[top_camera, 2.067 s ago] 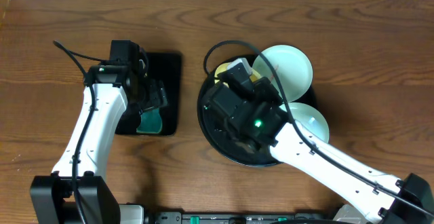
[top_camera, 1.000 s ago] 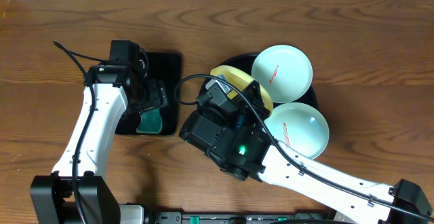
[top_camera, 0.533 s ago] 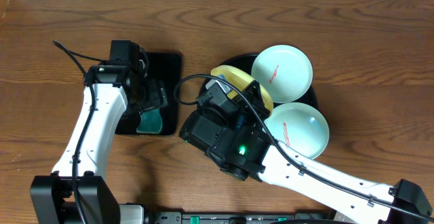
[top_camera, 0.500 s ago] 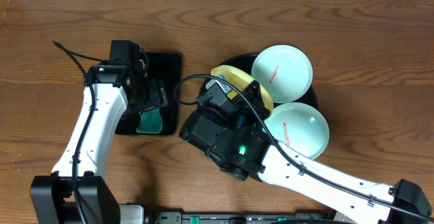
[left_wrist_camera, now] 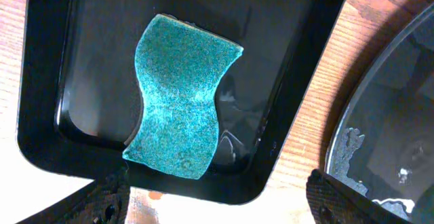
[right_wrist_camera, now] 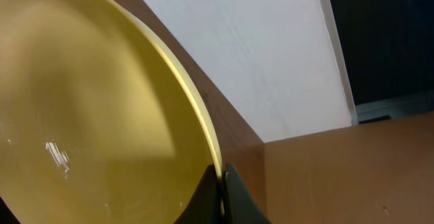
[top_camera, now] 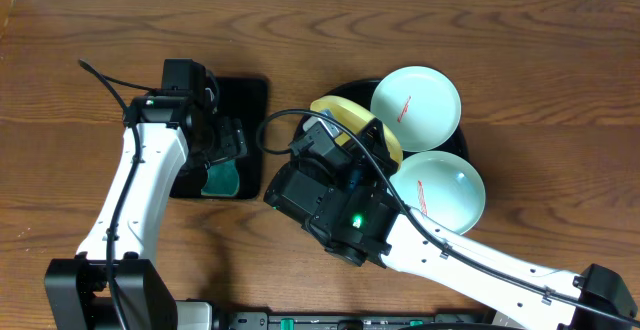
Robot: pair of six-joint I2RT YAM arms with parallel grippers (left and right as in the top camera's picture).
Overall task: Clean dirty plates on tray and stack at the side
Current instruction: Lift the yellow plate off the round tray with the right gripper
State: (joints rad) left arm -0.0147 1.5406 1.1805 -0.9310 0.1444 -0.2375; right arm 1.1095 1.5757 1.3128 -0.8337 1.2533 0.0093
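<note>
Brown wood table (top_camera: 520,50) w/ a white wall behind it in the right wrist view. On the left side sits a small rectangular tray (left_wrist_camera: 298,81), black, w/ a teal sponge (left_wrist_camera: 183,125) lying flat inside, waisted in the middle. The left gripper (left_wrist_camera: 218,200) hangs over that tray's near edge, fingers spread wide apart w/ nothing btwn them and not touching the sponge.

Just beside it, to the right, is the round tray (left_wrist_camera: 386,102), glossy black w/ a raised rim. The right gripper (right_wrist_camera: 221,182) is clamped on the edge of the yellow plate (top_camera: 375,135), rim pinched btwn both fingertips. That plate is tilted up steeply over the left-centre of the round tray; whether its far edge touches the tray is hidden by the arm, probably not.

Two mint plates sit on the right side of the tray, each w/ a thin red streak. The upper mint plate (top_camera: 416,100) is at the back right. The lower mint plate (top_camera: 445,185) is nearer the front, overhanging the rim, and the two are close together.
</note>
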